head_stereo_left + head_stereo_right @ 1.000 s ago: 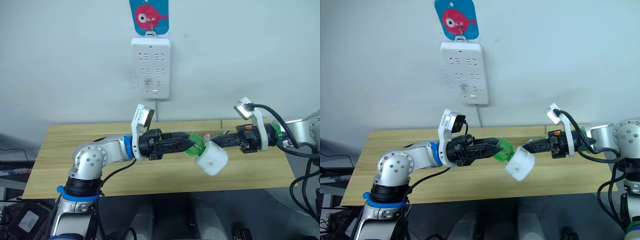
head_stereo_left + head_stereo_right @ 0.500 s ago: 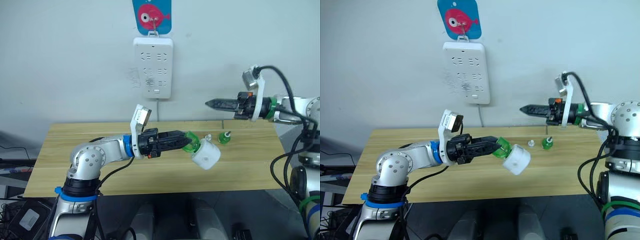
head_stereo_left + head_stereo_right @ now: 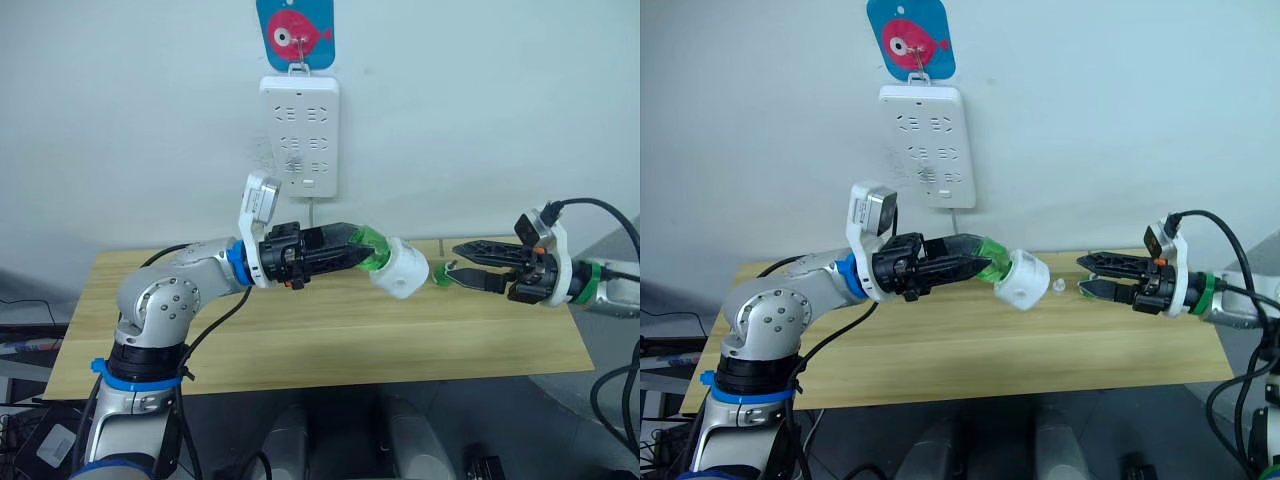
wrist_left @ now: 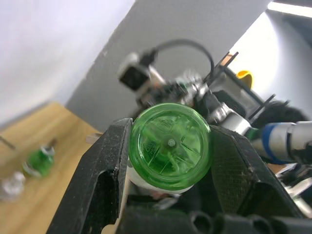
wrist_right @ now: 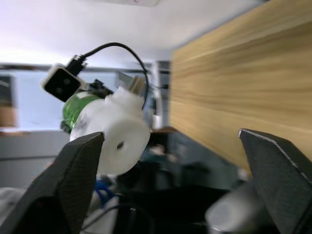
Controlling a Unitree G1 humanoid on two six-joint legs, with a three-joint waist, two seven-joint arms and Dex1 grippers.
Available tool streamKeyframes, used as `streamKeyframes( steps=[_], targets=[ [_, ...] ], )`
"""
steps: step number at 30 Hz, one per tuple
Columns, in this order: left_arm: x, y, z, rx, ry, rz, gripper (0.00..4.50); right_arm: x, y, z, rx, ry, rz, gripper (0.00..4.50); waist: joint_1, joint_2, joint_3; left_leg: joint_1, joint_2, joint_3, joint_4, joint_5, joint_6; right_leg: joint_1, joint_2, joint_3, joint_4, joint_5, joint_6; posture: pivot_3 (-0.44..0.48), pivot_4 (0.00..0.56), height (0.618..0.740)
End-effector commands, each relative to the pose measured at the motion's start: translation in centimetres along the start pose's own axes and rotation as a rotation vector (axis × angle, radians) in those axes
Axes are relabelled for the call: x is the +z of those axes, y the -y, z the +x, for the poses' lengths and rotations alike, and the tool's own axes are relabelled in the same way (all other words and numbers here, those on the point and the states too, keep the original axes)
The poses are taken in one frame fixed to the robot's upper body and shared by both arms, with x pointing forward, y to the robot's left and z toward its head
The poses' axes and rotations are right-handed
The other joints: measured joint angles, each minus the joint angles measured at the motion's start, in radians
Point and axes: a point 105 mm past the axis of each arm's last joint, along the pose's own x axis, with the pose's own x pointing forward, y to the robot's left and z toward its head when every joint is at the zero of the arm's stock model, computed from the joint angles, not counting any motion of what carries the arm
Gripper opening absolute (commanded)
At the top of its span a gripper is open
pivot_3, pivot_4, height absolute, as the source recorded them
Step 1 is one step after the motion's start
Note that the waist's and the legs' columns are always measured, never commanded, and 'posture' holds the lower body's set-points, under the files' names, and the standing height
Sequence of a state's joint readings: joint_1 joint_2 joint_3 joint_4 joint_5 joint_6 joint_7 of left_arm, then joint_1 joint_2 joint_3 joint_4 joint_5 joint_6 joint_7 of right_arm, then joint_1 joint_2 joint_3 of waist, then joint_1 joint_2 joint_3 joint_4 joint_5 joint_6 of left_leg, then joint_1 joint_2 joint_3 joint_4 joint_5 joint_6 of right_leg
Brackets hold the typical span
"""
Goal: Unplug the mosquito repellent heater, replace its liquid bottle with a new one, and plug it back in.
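My left gripper (image 3: 350, 253) is shut on a translucent green bottle (image 3: 373, 249) that sits in the white mosquito repellent heater (image 3: 401, 271). It holds both in the air above the table, and the bottle's neck is hidden inside the heater. The left wrist view shows the two fingers clamped on the bottle's round base (image 4: 170, 146). My right gripper (image 3: 463, 265) is open, well above the table just right of the heater and apart from it. A second green bottle with a bare wick (image 4: 39, 161) stands on the table below the right fingertips. A small loose cap (image 3: 1058, 287) lies beside it.
A white power strip (image 3: 300, 135) hangs on the wall above the wooden table (image 3: 300, 335), under a blue card with a red fish (image 3: 295, 30). Its cord runs down behind the table's back edge.
My right gripper was shut beside the heater, rose away, and has come back down, now open, to the heater's right. My left arm has lifted the bottle and heater higher.
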State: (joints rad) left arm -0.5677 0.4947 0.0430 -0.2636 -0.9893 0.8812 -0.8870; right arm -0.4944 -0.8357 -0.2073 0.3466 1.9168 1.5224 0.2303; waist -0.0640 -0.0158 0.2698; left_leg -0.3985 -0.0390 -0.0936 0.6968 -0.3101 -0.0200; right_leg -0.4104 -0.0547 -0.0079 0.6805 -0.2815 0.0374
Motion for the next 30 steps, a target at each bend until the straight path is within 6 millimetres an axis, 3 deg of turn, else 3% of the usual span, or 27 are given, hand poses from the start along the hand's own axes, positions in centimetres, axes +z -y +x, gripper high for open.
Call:
streamKeyframes(
  steps=[1, 4, 8, 12, 18, 30],
  targets=[
    [1.4, 0.5, 0.2, -0.035, 0.017, 0.074, 2.22, -0.9, -2.1, 0.6, 0.164, -0.036, -0.022, 4.46, 0.001, 0.0, 0.0, 0.0, 0.0, -0.001, 0.0, 0.0, 0.0, 0.0, 0.0, 0.0, 0.0, 0.0, 0.0, -0.093, 0.269, 0.74],
    [2.2, 0.6, 0.5, -0.05, 0.03, 0.085, 2.22, -1.5, -2.8, 0.7, 0.262, -0.109, 0.031, 4.46, 0.006, 0.0, 0.0, -0.001, -0.001, -0.002, 0.0, 0.0, 0.0, 0.0, 0.0, -0.001, 0.0, 0.0, 0.0, -0.091, 0.265, 0.74],
    [2.4, 0.9, 0.9, -0.075, 0.039, 0.088, 2.22, 0.1, -4.2, 1.4, 0.402, -0.152, 0.117, 4.46, 0.005, 0.0, 0.0, 0.0, -0.001, -0.001, 0.0, 0.0, 0.0, 0.0, 0.0, -0.001, -0.001, 0.0, 0.0, -0.092, 0.263, 0.74],
    [2.9, 1.2, 1.4, -0.095, 0.064, 0.088, 2.22, -0.5, -5.2, 1.4, 0.462, -0.259, 0.191, 4.46, 0.009, 0.0, 0.0, -0.001, -0.001, -0.005, 0.0, 0.0, 0.0, 0.0, 0.0, -0.003, -0.001, 0.0, 0.0, -0.091, 0.26, 0.74],
    [3.4, 1.9, 2.2, -0.131, 0.077, 0.105, 2.22, -2.0, -5.0, 1.1, 0.426, -0.363, 0.31, 4.46, 0.014, -0.001, 0.0, -0.002, -0.002, -0.007, 0.0, 0.001, -0.001, 0.0, -0.001, -0.004, -0.002, 0.0, 0.001, -0.084, 0.256, 0.74],
    [2.1, 2.5, 2.2, -0.142, 0.048, 0.085, 2.22, -0.9, -4.9, 1.9, 0.382, -0.347, 0.284, 4.46, 0.014, -0.001, 0.0, -0.002, -0.001, -0.006, 0.0, 0.001, -0.002, -0.001, -0.001, -0.003, -0.001, 0.0, 0.001, -0.085, 0.255, 0.74]
  ],
)
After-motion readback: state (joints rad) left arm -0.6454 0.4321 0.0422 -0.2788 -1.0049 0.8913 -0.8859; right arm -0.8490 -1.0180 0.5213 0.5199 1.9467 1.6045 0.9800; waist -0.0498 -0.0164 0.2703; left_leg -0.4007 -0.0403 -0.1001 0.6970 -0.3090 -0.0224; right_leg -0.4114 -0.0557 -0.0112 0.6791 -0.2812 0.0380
